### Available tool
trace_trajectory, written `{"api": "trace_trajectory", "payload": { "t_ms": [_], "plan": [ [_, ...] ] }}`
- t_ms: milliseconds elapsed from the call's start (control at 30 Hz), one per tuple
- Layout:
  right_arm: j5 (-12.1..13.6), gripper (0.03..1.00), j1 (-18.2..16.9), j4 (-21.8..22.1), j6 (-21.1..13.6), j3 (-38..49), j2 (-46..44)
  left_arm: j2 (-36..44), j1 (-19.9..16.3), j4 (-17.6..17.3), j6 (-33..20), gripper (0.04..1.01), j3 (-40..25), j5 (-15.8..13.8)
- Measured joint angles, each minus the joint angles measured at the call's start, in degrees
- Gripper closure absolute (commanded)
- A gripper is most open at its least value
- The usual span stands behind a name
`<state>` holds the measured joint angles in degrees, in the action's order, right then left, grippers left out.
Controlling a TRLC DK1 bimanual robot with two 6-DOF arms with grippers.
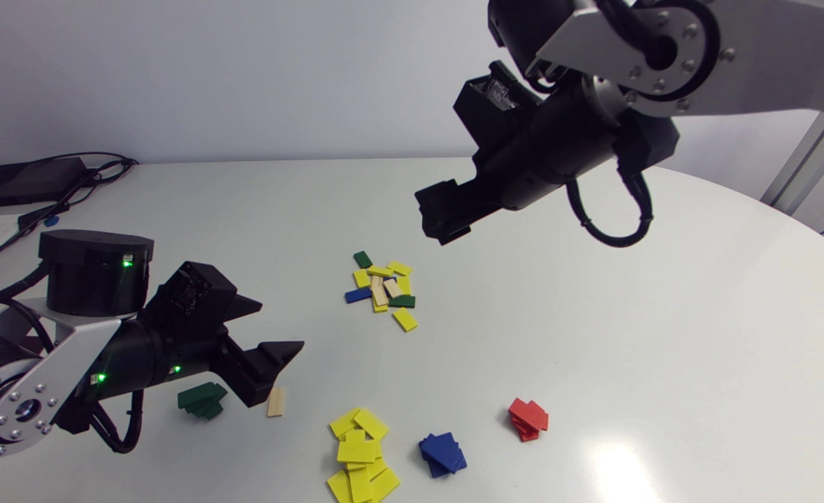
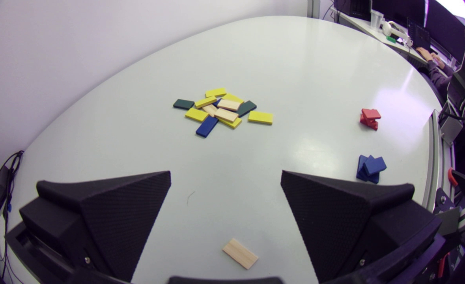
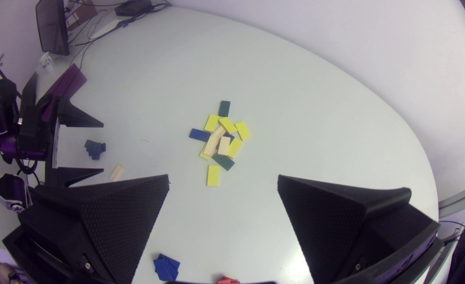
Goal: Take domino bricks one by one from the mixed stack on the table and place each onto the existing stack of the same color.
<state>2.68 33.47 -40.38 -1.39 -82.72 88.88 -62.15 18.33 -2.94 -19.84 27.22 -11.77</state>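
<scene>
The mixed pile [image 1: 384, 286] of yellow, wood, green and blue bricks lies mid-table, with a lone yellow brick [image 1: 405, 319] beside it. Near the front edge stand the sorted stacks: green [image 1: 202, 400], yellow [image 1: 359, 454], blue [image 1: 442, 453] and red [image 1: 528, 418]. A single wood brick [image 1: 276, 402] lies flat right of the green stack. My left gripper [image 1: 282, 323] hangs open just above that wood brick [image 2: 240, 253], holding nothing. My right gripper [image 1: 443, 220] is open and empty, high over the table to the right of the pile [image 3: 220, 142].
A black power box with cables [image 1: 31, 181] sits at the back left corner. The table's rounded edge [image 1: 768, 209] curves along the right side.
</scene>
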Motion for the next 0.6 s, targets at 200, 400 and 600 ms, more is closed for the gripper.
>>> {"api": "trace_trajectory", "payload": {
  "t_ms": [200, 400, 600],
  "plan": [
    [1.9, 0.074, -1.2, 4.2, -1.2, 1.9, 4.8, 0.0, -0.3, 0.0, 0.0, 0.049, 0.0, 0.0],
    [3.0, 0.075, -1.3, 7.3, -1.3, 2.5, 11.0, 0.0, -0.3, 0.0, 0.0, 0.049, 0.0, 0.0],
    [3.4, 0.087, -1.3, 9.6, -1.9, 2.6, 16.4, 0.0, -0.3, 0.0, 0.0, 0.049, 0.0, 0.0]
  ]
}}
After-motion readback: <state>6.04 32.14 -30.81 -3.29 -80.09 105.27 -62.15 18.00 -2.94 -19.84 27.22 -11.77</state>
